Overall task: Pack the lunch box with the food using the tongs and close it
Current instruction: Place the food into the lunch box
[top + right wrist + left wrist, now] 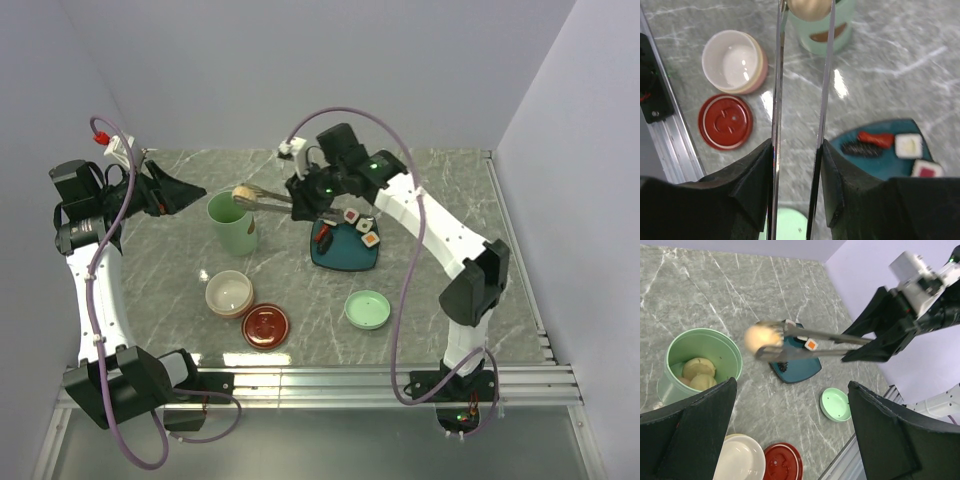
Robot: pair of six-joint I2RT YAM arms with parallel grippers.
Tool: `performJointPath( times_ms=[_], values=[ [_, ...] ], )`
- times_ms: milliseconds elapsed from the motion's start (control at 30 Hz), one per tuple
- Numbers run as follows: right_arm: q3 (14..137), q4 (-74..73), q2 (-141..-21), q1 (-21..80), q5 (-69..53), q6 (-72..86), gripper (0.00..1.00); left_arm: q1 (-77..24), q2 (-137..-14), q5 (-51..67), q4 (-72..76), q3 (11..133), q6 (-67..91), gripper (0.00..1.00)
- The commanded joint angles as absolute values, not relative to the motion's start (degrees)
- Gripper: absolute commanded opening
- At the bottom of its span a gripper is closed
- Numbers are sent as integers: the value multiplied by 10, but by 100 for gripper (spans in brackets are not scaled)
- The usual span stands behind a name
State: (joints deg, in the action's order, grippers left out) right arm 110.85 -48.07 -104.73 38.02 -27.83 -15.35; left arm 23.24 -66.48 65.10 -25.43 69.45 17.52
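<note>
Now filling the lunch box: pinching a beige ball (243,194) in the tongs (270,201), up in the air near the rim of the green pot (232,225), with two more balls (699,374) inside. Squeezing the tongs with the right fingers (755,180). Left fingers (690,430) wide apart, holding nothing. Next: move over the pot's mouth, loosen gently, drop.

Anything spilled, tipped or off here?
Nothing stands out: pot upright, green lid and red lid flat on the table, remaining food on the plate, beige ball pinched cleanly in the tongs held by the right gripper.
</note>
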Motion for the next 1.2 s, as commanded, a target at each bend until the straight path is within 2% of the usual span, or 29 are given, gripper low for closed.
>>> performJointPath(
  times_ms=[0,533,633,900,1167],
  values=[
    [1159,-428,-1060,405,-262,-126,47,236,-657,654,-231,690,182,99],
    [1242,-413,-1173,439,-232,-114,48,241,-656,656,-171,667,230,99],
    [1247,-415,-1184,443,-235,-116,51,245,-656,657,-169,662,230,99],
    [1285,-433,-1202,453,-223,-115,70,253,-659,661,-181,668,214,100],
    [1247,-457,-1122,439,-204,-124,70,256,-657,665,-192,684,201,99]
  ],
)
